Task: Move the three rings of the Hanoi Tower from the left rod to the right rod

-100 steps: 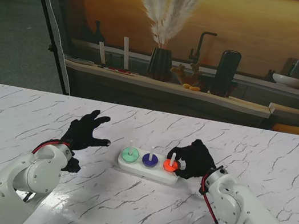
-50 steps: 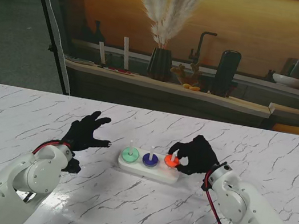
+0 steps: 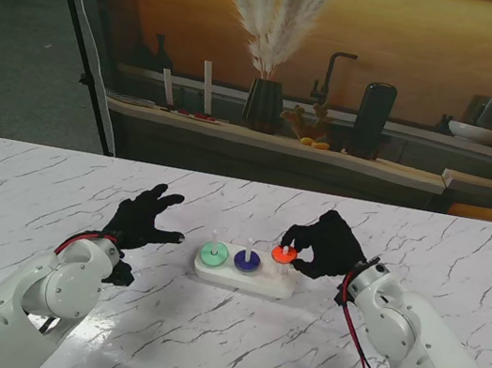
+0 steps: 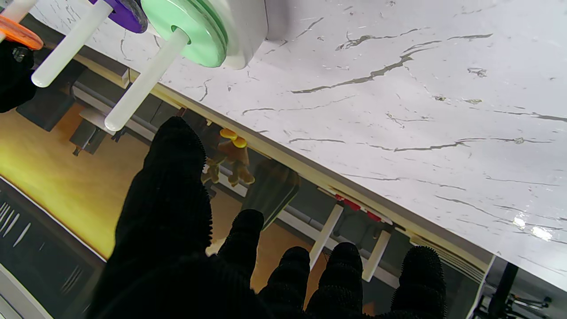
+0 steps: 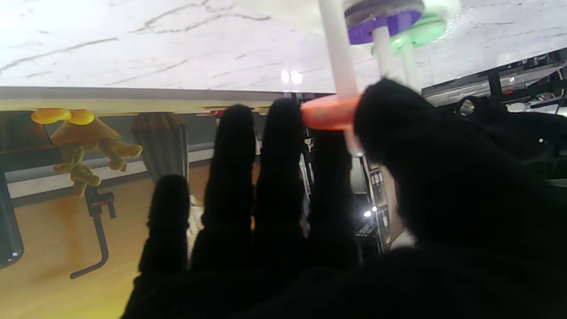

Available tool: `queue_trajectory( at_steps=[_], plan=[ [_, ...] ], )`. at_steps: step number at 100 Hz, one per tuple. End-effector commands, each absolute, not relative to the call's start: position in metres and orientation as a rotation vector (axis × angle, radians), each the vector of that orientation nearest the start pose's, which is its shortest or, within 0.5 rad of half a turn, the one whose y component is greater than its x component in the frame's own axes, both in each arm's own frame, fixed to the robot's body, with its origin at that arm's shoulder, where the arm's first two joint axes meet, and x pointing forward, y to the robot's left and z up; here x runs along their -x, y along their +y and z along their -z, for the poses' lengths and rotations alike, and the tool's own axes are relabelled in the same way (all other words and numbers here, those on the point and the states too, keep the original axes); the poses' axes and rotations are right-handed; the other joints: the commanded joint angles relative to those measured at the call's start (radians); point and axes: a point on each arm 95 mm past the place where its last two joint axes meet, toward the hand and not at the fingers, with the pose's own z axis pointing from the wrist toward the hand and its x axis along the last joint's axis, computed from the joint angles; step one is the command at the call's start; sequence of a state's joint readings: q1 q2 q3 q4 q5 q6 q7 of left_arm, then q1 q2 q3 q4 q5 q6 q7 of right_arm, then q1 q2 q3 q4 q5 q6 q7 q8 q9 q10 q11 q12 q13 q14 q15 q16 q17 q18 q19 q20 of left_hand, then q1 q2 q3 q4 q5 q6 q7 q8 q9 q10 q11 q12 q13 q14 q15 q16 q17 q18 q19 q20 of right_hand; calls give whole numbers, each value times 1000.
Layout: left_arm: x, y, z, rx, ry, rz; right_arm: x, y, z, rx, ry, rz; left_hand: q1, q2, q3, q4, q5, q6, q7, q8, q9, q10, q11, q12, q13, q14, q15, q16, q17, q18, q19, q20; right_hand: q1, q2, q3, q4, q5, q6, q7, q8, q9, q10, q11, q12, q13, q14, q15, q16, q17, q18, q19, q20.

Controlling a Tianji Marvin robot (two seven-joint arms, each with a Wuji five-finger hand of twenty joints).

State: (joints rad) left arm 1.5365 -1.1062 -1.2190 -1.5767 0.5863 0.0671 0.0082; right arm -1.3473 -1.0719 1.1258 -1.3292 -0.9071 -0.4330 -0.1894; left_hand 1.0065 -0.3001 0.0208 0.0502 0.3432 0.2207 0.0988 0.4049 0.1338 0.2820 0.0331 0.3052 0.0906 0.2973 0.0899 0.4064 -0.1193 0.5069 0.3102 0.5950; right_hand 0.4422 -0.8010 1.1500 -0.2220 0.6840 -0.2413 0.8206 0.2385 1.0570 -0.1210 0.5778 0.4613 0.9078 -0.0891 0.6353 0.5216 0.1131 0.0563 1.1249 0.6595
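Black-gloved and spread wide, the left hand (image 3: 142, 219) hovers over the marble desk (image 3: 25, 193) just left of the white tower base (image 3: 243, 280), its fingers (image 4: 170, 186) apart and holding nothing; for this step it is best kept there, clear of the rods. On the base, the green ring (image 3: 212, 254) sits low on the left rod (image 3: 214, 239), the purple ring (image 3: 247, 261) sits low on the middle rod (image 3: 249, 248), and the orange ring (image 3: 283, 254) is up near the top of the right rod (image 3: 285, 248), well off the base. The right hand (image 3: 328, 246), on the right side of the base, pinches that orange ring between thumb and forefinger, the other fingers (image 5: 234, 146) lined up alongside. The step in hand looks like carrying the orange ring up along the right rod. To do it well, I would keep the ring level so its hole does not bind on the rod, move it straight along the rod's axis, hold the pinch light, and avoid pushing sideways, since the base could slide on the smooth desk.
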Motion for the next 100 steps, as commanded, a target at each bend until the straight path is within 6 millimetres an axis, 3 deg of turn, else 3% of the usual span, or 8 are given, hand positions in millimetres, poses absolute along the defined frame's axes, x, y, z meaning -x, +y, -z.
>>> queue_trajectory(
  at_steps=[1,64,100],
  plan=[
    [-411,6,327,1643,1265,1660,-442,2,316,-953,1607,-1853,-17,31,-25,-32,10,-28,-3,3,14,-19,-8,9,-12,-18,-21,-15,-14,10,-56,-6,33,37,38,-24,25,-40,33,6,30,-34,-1,13,24,-12,22,15,-3,320,23,18],
    [-412,6,326,1637,1265,1664,-438,-1,310,-935,1582,-1861,-18,32,-25,-32,11,-28,-3,3,14,-19,-8,9,-13,-20,-21,-16,-12,11,-62,-2,43,25,38,-28,26,-42,43,1,34,-34,-4,23,27,-15,27,22,0,320,22,24],
    [-411,7,327,1648,1259,1660,-432,2,341,-987,1647,-1829,-17,33,-25,-32,11,-28,-2,3,15,-18,-8,9,-13,-19,-21,-16,-12,10,-65,1,35,0,53,-27,21,-34,28,4,19,-35,-7,24,13,-19,20,21,-11,318,15,25]
  ],
)
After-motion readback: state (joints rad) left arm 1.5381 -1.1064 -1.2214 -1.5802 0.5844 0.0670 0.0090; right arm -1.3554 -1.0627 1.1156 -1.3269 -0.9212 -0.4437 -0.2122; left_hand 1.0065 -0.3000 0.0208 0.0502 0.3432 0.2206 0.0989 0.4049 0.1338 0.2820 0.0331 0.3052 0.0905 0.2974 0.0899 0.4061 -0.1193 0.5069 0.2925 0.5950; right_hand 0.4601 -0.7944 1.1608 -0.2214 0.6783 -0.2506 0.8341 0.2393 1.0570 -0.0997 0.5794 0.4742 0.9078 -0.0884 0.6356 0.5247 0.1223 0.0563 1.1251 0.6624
